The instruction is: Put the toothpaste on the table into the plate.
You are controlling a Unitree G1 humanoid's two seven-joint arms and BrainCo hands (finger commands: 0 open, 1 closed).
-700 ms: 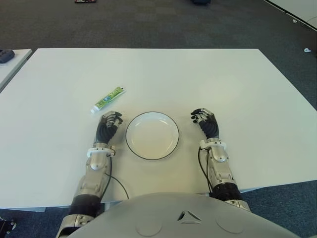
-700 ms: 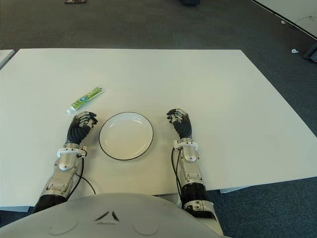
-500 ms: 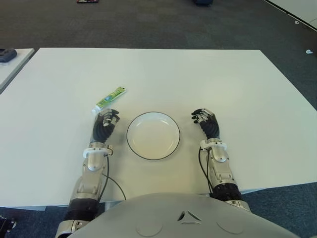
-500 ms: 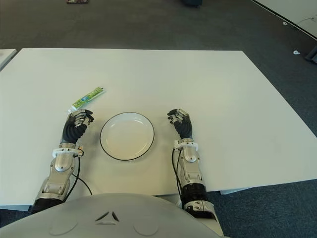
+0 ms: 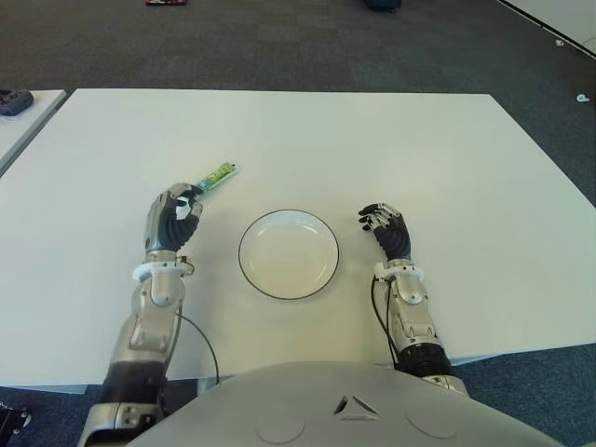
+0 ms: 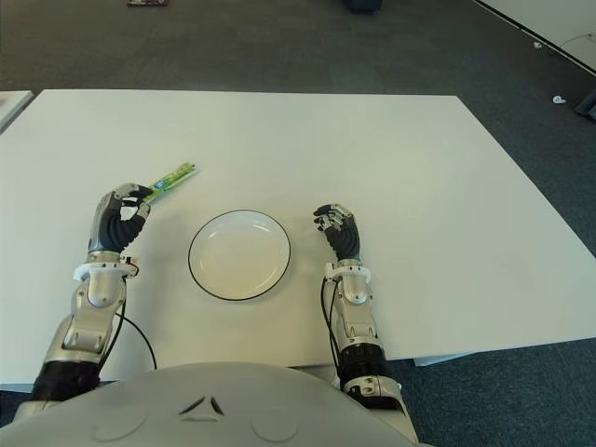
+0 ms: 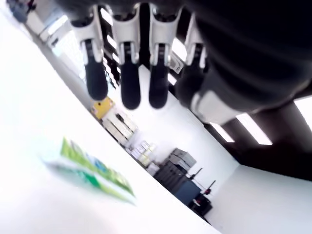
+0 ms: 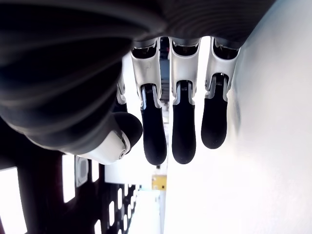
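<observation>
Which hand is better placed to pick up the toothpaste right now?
The left. The left hand is at the near end of the toothpaste, fingers open and holding nothing. The right hand shows on the far side of the plate from the tube, so it would have to reach across.

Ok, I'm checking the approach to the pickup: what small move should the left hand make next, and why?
Probably move the left hand out to the left of the toothpaste and open its fingers wider. The fingers hang open above the tube, which lies on the table outside the plate.
</observation>
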